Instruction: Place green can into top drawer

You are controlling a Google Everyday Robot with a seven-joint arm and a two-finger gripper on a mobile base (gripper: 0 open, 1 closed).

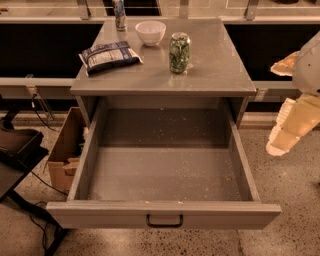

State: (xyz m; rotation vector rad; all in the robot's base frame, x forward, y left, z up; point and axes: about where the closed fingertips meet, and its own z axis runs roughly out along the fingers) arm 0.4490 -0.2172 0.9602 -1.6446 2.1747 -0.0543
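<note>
Where the cardboard box (64,155) sits on the floor at far L, the top drawer (165,214) stands pulled wide open beside it, speckled floor showing, dark handle centred on its front. Up on the surface (220,75) above, L to R: a snack bag (109,56) lying flat, a blue-white can (119,14) at the back edge, a white bowl (150,32) just R of it, then the green can (179,52), upright, near the bowl & apart from it. Gripper (290,127) hangs at far R, beyond the cabinet's side, touching nothing; wide open.
</note>
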